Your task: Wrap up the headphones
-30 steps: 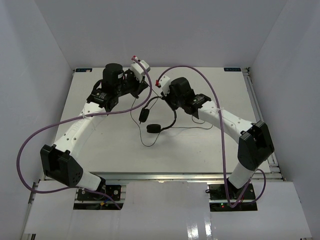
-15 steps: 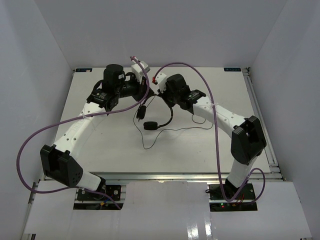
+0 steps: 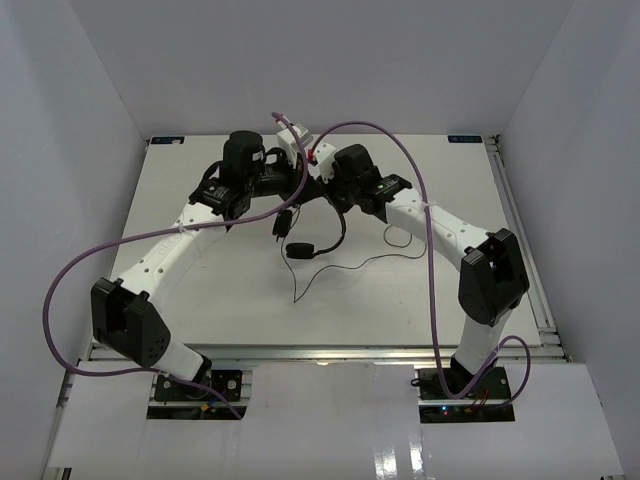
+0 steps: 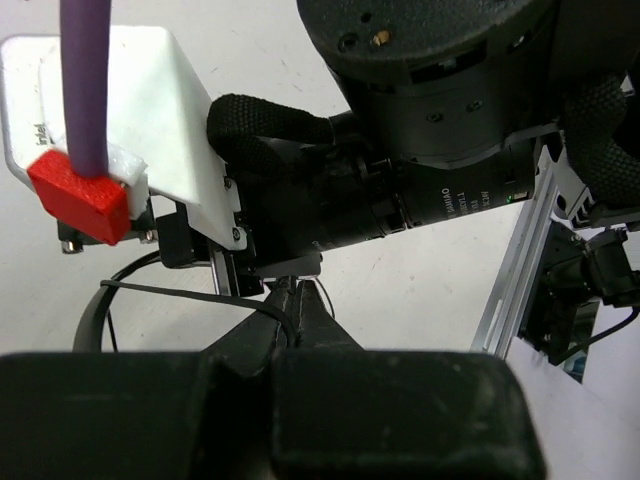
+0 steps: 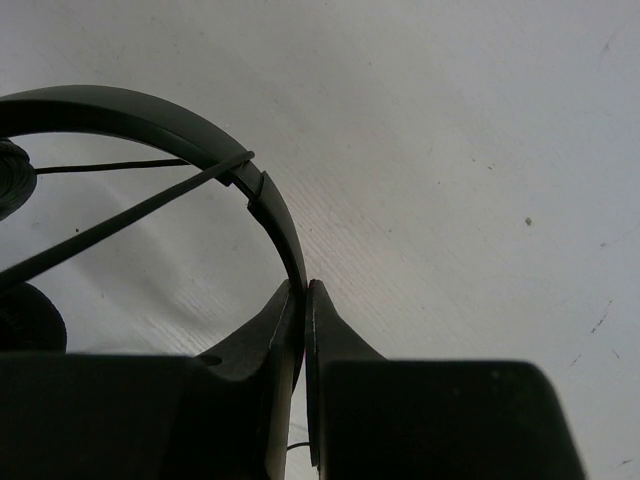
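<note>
Headphones [image 3: 299, 250] held at mid-table [image 3: 200, 290]: right gripper [image 5: 304, 300] jaws pinch the smooth, thin, curved black headband [image 5: 120, 115], with the round earpads below it. Left gripper [image 4: 293, 318] jaws are pressed together on the thin, wiry cord [image 5: 130, 215], which crosses the headband taut. Since half a second ago the left gripper has swung right, close against the right one, and the cord's slack tail lies straighter.

The left tool [image 4: 292, 300] and right tool [image 5: 303, 295] crowd the back middle of the surface [image 3: 200, 300], the headphones [image 3: 299, 250] hanging between them. Their cord [image 3: 365, 262] trails rightward and purple cables [image 3: 420, 190] arch overhead. The near strip and far corners lie open.
</note>
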Available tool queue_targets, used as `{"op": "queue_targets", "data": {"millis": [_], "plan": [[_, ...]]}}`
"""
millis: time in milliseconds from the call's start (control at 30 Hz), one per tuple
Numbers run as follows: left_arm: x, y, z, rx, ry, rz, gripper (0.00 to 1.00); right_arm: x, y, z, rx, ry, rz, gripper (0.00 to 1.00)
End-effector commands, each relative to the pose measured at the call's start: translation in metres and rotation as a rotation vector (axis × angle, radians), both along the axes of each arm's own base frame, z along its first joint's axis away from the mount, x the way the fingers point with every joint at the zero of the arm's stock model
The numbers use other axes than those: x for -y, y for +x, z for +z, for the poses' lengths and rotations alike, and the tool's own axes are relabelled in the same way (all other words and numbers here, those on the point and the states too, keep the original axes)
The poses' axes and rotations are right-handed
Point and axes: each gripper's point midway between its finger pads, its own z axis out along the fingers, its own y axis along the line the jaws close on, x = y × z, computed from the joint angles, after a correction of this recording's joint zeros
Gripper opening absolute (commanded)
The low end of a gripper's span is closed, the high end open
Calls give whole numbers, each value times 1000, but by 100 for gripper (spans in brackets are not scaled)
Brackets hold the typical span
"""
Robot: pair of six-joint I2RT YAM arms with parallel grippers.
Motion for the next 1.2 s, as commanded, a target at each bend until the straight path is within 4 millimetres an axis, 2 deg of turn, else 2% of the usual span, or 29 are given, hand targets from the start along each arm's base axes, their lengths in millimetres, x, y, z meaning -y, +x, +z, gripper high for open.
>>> {"op": "queue_targets", "data": {"millis": [0, 167, 467, 767, 1167], "plan": [[11, -15, 25, 5, -110, -44, 0, 0, 12, 17, 1, 56, -32, 8], [13, -18, 12, -45, -145, -29, 1, 1, 13, 19, -3, 64, -35, 8], [30, -19, 11, -81, -175, -62, 2, 3, 13, 20, -7, 67, -41, 8], [30, -33, -2, -134, -181, -53, 7, 9, 21, 25, -36, 115, -58, 8], [52, -37, -22, -203, -169, -56, 10, 3, 20, 33, -75, 173, -52, 8]]}}
